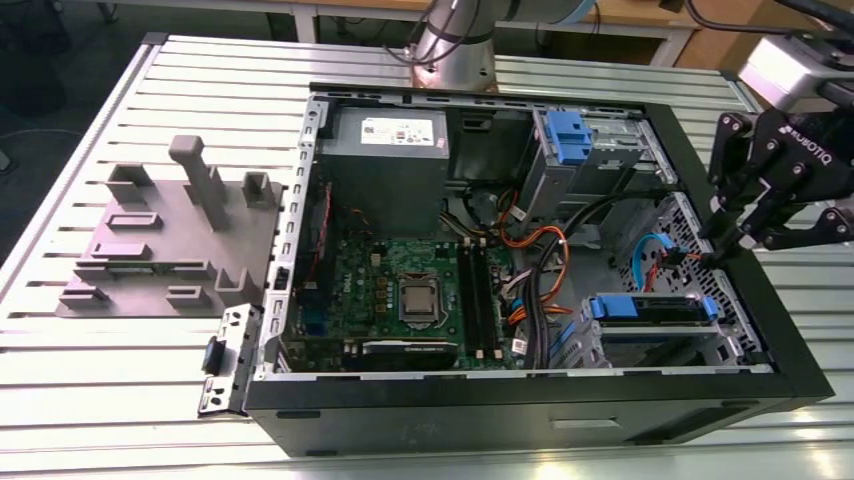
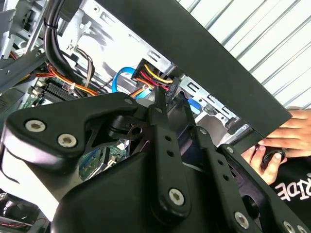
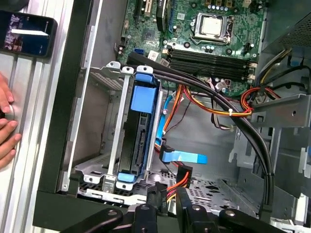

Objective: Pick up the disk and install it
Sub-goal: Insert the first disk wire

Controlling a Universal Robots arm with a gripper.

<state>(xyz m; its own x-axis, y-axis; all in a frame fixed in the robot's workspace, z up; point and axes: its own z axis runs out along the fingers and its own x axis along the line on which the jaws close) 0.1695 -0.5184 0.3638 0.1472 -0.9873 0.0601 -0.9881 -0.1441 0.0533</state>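
The disk (image 1: 647, 308) lies in the drive cage at the near corner of the open computer case (image 1: 534, 400), on the exterior view's right. Blue rails show along its sides. In the first wrist view the disk (image 3: 141, 131) stands on edge between the cage's metal walls, with a blue tab at each end. My black gripper (image 1: 737, 240) hangs above the case's wall on the exterior view's right, beside and a little above the cage. In both wrist views the gripper (image 3: 168, 191) (image 2: 170, 99) is near a connector with red and yellow wires (image 3: 181, 174). Nothing is seen in its grip.
A person's hand (image 3: 7, 126) rests on the slatted table just outside the case wall, next to a phone (image 3: 26, 34). Black cables (image 3: 243, 126) cross the case beside the cage. A grey fixture plate (image 1: 167, 240) lies on the table at the exterior view's left.
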